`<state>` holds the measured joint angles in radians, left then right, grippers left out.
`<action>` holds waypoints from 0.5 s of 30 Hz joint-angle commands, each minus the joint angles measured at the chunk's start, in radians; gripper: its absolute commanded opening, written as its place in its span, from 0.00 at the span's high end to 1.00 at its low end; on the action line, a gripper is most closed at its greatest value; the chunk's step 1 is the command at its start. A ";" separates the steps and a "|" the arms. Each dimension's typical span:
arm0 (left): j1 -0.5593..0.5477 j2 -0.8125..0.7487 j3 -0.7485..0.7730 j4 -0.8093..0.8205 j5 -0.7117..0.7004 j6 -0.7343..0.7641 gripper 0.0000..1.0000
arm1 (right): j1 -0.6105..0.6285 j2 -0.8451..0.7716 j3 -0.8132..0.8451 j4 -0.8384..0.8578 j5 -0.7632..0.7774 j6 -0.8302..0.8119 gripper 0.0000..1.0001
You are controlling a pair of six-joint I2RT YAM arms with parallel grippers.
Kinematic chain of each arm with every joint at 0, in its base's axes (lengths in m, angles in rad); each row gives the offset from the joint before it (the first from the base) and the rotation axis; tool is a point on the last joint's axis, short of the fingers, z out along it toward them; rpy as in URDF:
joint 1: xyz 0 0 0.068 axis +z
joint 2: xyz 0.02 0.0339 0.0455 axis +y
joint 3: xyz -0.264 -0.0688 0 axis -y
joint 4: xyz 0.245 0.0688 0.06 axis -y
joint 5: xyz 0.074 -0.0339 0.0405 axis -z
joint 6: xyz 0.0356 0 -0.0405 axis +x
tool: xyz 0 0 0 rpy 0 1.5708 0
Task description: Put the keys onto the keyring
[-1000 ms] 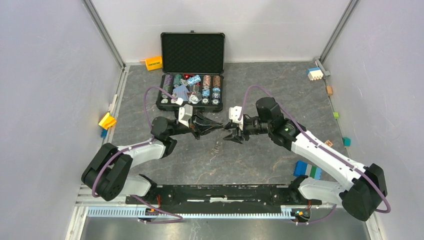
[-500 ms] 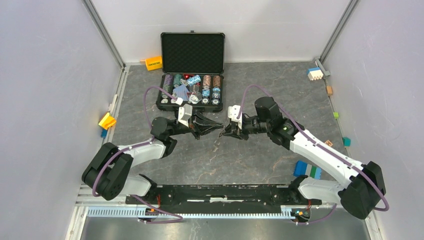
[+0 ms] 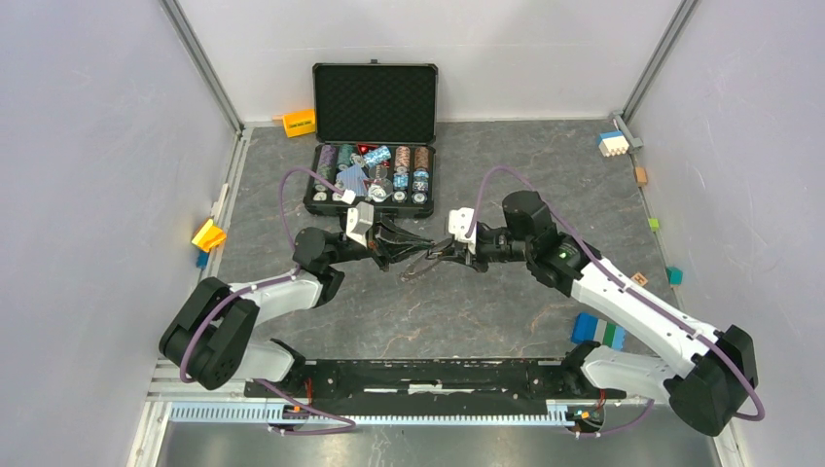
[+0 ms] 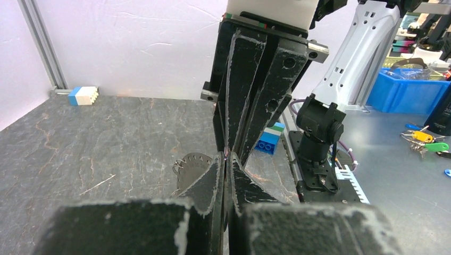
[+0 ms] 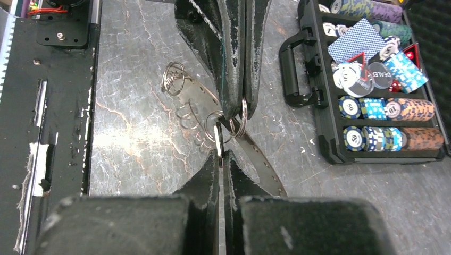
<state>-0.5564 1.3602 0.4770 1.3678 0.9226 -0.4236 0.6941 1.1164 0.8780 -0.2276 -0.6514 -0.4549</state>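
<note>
The two arms meet tip to tip over the middle of the grey bench (image 3: 486, 321). The left tool (image 4: 226, 159) is closed, and as far as the wrist views show, its tips pinch the flat band of the toothed grey keyring (image 4: 194, 161). The keyring slants down and away beneath the two tools. Whether its lower edge touches the bench I cannot tell. The right tool (image 5: 220, 154) is closed too, nipping a small round-headed key (image 5: 217, 139) right at the left tool's tips. Thin wire loops hang farther along the keyring. Behind the tools, an open black case (image 3: 375, 102) holds rows of poker chips (image 5: 391, 109). Blue blocks (image 3: 595, 331) lie near the right arm.
</note>
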 commanded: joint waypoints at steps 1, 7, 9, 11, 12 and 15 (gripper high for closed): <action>0.000 -0.014 -0.002 0.034 -0.004 0.031 0.98 | 0.005 -0.048 0.004 -0.020 0.033 -0.050 1.00; 0.001 -0.016 -0.002 0.018 -0.001 0.050 0.98 | 0.005 -0.058 0.011 -0.060 0.044 -0.072 1.00; 0.001 -0.019 -0.003 0.017 0.002 0.055 0.98 | 0.004 -0.060 0.013 -0.065 0.054 -0.077 1.00; 0.001 -0.021 -0.003 0.012 0.007 0.064 0.98 | 0.003 -0.065 0.014 -0.066 0.059 -0.079 1.00; 0.001 -0.020 -0.005 0.010 0.010 0.068 0.98 | 0.003 -0.066 0.017 -0.068 0.062 -0.078 1.00; 0.000 -0.022 -0.006 -0.004 0.026 0.088 0.98 | -0.001 -0.065 0.031 -0.077 0.064 -0.077 1.00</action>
<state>-0.5564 1.3602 0.4713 1.3518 0.9264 -0.4042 0.6937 1.0748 0.8776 -0.3023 -0.6025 -0.5209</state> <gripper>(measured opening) 0.043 0.014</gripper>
